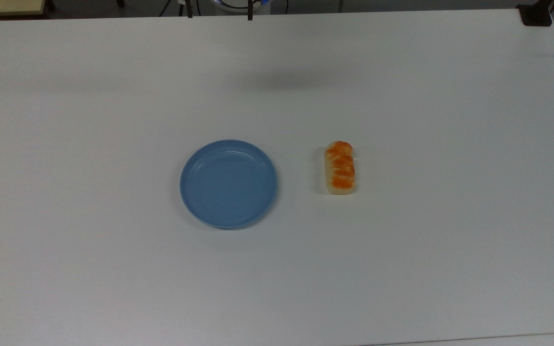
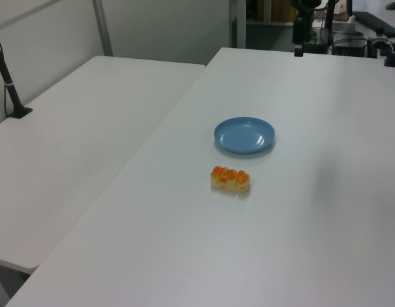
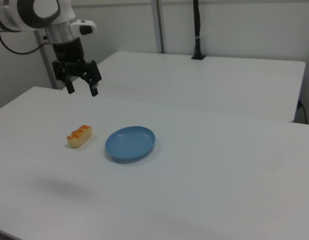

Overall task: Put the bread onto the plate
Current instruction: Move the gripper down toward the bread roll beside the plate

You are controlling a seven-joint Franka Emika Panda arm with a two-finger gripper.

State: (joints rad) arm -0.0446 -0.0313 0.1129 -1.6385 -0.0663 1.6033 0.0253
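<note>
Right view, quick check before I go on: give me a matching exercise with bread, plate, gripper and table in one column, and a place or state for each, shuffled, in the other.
Things:
1. bread
2. plate
3. gripper
4. table

States:
A. light blue, round, nothing on it
B. open, up in the air above the table
C. lying on the table at the plate's left in the right view, apart from it
D. white, carries the bread and the plate

Pairs: 1-C, 2-A, 3-B, 4-D
</note>
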